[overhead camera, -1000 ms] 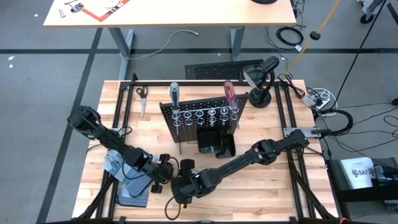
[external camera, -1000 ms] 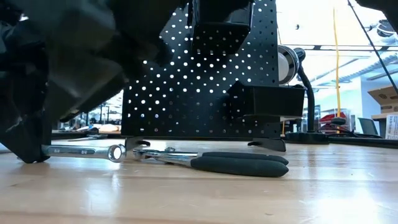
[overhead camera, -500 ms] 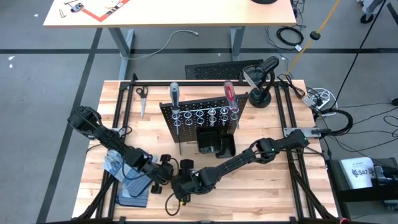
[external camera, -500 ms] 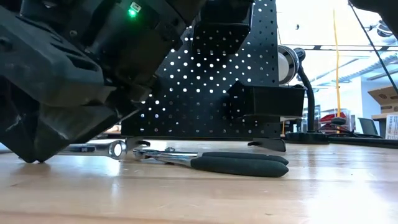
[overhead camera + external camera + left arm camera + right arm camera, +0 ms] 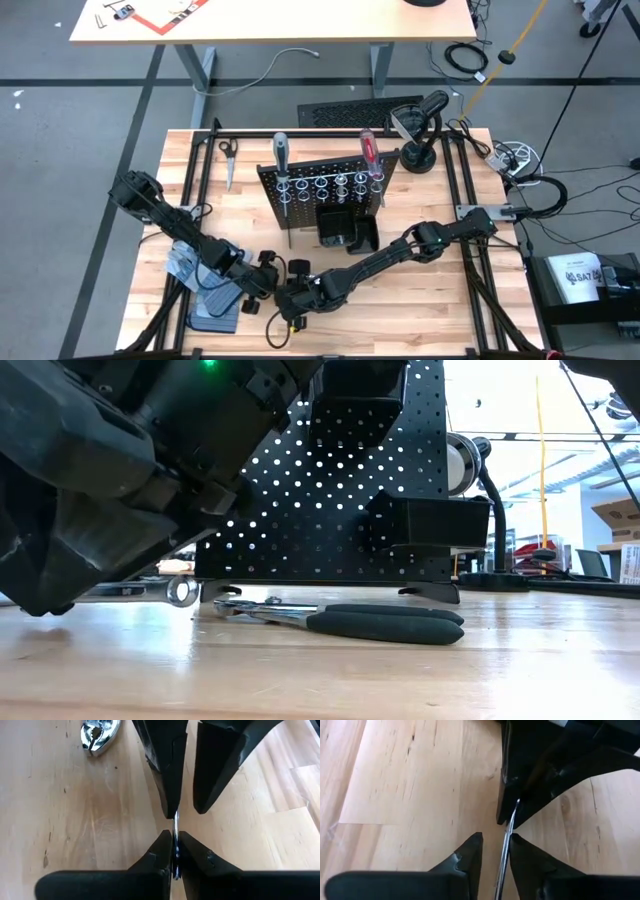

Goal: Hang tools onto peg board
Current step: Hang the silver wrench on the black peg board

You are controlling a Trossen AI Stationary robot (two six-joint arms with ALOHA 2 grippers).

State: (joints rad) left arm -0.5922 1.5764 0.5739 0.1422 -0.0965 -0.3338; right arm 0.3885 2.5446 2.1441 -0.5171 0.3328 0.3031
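Both arms are meeting low over the near-left part of the desk (image 5: 420, 300), in front of the peg board (image 5: 322, 190), and a silver wrench (image 5: 150, 592) is lying between them. The left tool (image 5: 175, 851) is pinching the wrench edge-on between its two closed fingers, so that in the left wrist view only a thin bright strip is showing in the slit. The right tool (image 5: 496, 851) is facing it from the opposite side, its fingers standing on either side of the same thin strip with a narrow gap showing on each side; whether they are already pressing on the metal cannot be told. In the low view the wrench is running roughly level just above the desk, its long axis lying along the front of the peg board, with its ring end pointing toward the pliers (image 5: 345, 620) and its other end hidden behind the dark bulk of the arms. The pliers are lying flat on the desk just beside that ring end, black handles pointing away from the wrench. In the high view the grey-handled screwdriver (image 5: 281, 160) and the red-handled screwdriver (image 5: 369, 158) are standing upright in the row of rings on the peg board, one toward each end.
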